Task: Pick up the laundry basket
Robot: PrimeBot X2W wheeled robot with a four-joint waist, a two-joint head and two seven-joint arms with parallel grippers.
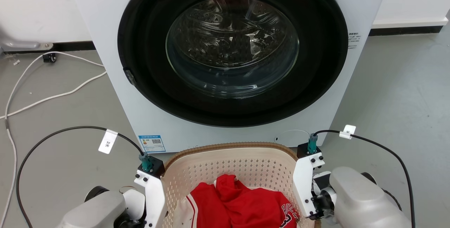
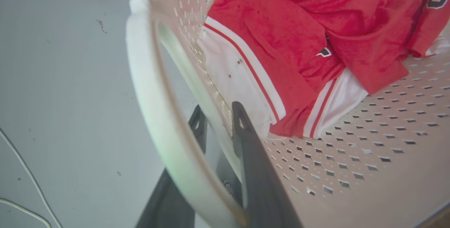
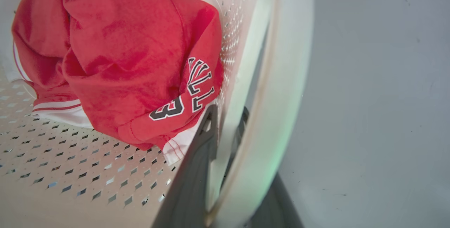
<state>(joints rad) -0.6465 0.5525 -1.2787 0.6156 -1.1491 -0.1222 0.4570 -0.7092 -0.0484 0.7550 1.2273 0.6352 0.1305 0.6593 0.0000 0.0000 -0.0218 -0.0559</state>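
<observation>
Front-loading washing machine (image 1: 232,56) looms at the back. Right before it is the laundry basket (image 1: 228,166), between both arms, with a red jersey (image 1: 239,203) heaped inside. The left end effector (image 2: 218,114) is clamped on the basket's left wall, one finger inside, one outside. The right end effector (image 3: 226,112) grips the right wall likewise.

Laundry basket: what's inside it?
Inside the laundry basket there is crumpled red clothing lying over white fabric with red stripes. Bare perforated floor shows beside the pile. Whatever lies beneath the clothes is covered.
</observation>
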